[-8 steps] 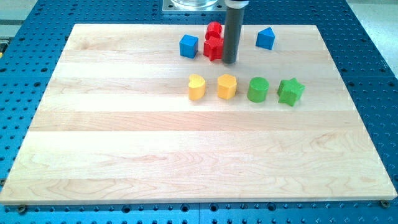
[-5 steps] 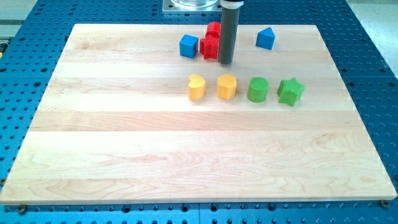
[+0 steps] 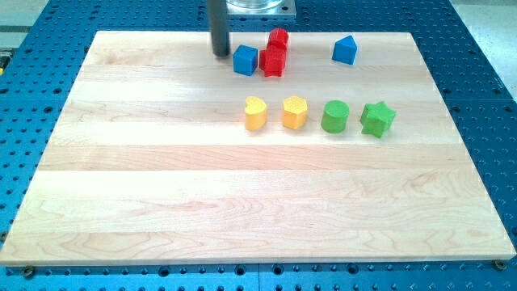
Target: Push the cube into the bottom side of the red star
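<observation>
Eight small coloured blocks sit on the pale wooden board (image 3: pixel 161 186), and the one that matters is the blue cube (image 3: pixel 245 60), near the view's top edge, left of centre. Just to its right, close to touching or touching, stands the red star-shaped block (image 3: pixel 274 61), with a second red block (image 3: pixel 279 39) directly above it. The arm's dark rod ends in a bare tip (image 3: pixel 220 54) with nothing to open or close; it rests on the board just beside the cube, at its upper left, holding nothing.

The cube therefore lies to the tip's right and slightly below. The star's bottom side faces the view's bottom, so the cube probably has to be brought down and around beneath the star, then driven upward.

Farther down stand a yellow heart-shaped block (image 3: pixel 255 113), another yellow block (image 3: pixel 295 112), a green cylinder (image 3: pixel 334 116) and a green star (image 3: pixel 377 119); a blue house-like block (image 3: pixel 345 50) sits at upper right.
</observation>
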